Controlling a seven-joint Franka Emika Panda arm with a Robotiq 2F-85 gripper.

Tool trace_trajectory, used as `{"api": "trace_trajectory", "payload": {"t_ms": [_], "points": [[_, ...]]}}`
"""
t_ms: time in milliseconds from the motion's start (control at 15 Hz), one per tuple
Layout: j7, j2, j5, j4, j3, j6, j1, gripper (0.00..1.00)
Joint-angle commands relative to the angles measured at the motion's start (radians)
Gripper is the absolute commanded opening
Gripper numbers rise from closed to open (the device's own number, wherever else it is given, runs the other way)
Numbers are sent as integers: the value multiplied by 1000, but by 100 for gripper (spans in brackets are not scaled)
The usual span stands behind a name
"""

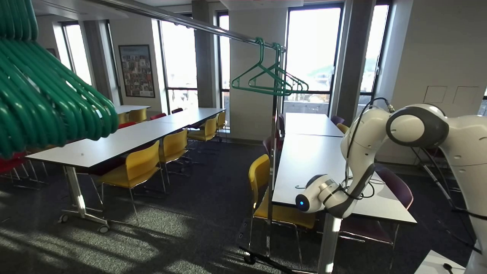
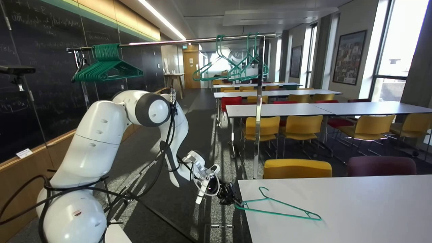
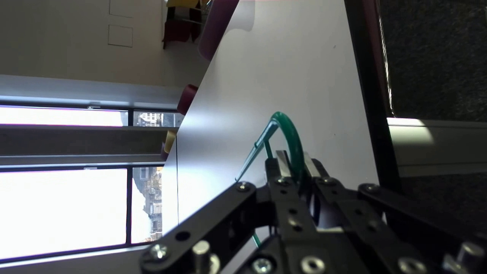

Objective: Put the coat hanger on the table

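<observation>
The thin green coat hanger [image 2: 280, 213] extends flat across a corner of the white table [image 2: 371, 209] in an exterior view. Whether it rests fully on the top or hovers slightly cannot be told. Just off the table's edge, my gripper [image 2: 239, 203] is shut on one end of the hanger. In the wrist view, the green bar of the coat hanger [image 3: 295, 144] passes between the fingertips of the gripper [image 3: 298, 163], above the table [image 3: 304, 68]. An exterior view shows only the hook of the coat hanger [image 1: 299, 187]; the arm hides the gripper there.
A metal clothes rail [image 1: 213, 28] carries several green hangers [image 1: 262, 89], and its upright post [image 2: 258, 128] stands close to the table. A yellow chair [image 1: 260, 173] is beside the post. Another white table [image 1: 125, 139] with yellow chairs stands across the aisle.
</observation>
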Motion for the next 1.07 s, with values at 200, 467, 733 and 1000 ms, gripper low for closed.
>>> {"api": "trace_trajectory", "payload": {"t_ms": [200, 467, 733, 1000], "points": [[-7, 75, 9, 77, -14, -101, -10, 2], [2, 112, 13, 104, -12, -123, -15, 2], [15, 116, 6, 108, -4, -115, -8, 2], [95, 101, -16, 105, -1, -131, 16, 2]]}}
